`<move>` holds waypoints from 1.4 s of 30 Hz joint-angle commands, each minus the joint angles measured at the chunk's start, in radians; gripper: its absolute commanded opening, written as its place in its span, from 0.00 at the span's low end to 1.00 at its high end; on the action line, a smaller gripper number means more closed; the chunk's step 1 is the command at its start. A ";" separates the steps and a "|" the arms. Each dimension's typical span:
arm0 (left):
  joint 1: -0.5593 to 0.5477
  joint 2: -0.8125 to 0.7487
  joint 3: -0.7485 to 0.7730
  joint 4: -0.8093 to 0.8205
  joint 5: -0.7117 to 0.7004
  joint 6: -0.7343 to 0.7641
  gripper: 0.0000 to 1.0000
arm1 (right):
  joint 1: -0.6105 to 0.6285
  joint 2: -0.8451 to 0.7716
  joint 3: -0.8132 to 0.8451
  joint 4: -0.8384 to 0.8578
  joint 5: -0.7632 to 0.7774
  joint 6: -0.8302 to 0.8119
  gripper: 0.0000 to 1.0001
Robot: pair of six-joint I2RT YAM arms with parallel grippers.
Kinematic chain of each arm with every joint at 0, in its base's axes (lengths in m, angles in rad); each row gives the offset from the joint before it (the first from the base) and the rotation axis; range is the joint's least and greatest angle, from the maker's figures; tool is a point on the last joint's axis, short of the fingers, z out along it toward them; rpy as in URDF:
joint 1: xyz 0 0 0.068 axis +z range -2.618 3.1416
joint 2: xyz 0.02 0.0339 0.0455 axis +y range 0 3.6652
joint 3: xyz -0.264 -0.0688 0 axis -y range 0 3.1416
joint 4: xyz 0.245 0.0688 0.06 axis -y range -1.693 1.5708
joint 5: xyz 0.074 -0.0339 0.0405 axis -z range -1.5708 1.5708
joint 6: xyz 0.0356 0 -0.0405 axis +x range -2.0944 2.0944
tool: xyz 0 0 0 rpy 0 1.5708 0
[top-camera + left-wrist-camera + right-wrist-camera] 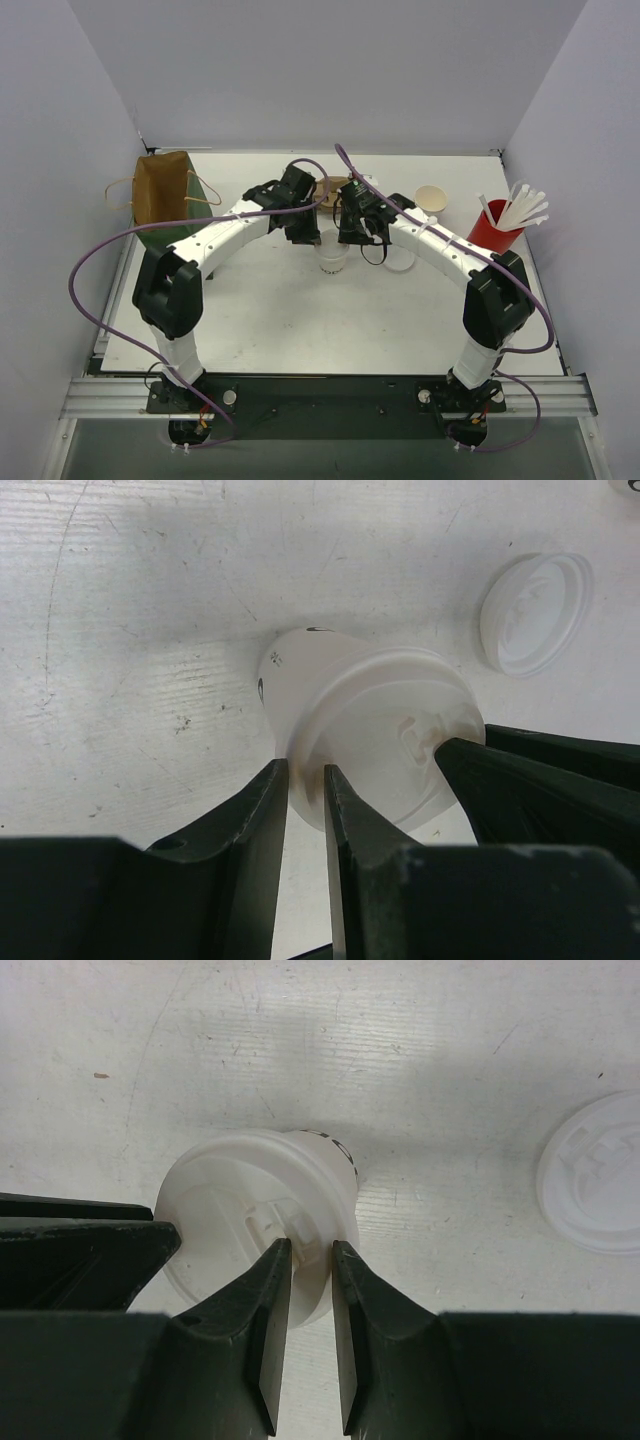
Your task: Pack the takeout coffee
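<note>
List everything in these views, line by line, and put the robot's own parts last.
lidded takeout cup: 1, white, table centre, under both grippers
loose lid: 1, white, flat on the table just right of that cup
open cup: 1, white with a tan inside, back right
red cup: 1, right edge, holding several white straws
paper bag: 1, brown with a green side, upright, back left
tan thing: 1, behind the grippers, mostly hidden, cannot identify
table: 1, white
cables: purple, one looping along each arm
left gripper: black fingers close together at the lid's edge
right gripper: black fingers close together at the lid's edge
</note>
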 commanded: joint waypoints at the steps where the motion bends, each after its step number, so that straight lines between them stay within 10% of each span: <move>1: -0.004 -0.004 -0.038 0.033 0.025 -0.041 0.29 | 0.004 0.017 -0.035 -0.018 -0.003 0.016 0.17; 42: -0.013 0.056 -0.158 0.068 -0.114 0.011 0.29 | 0.006 -0.008 -0.230 0.111 -0.057 0.102 0.16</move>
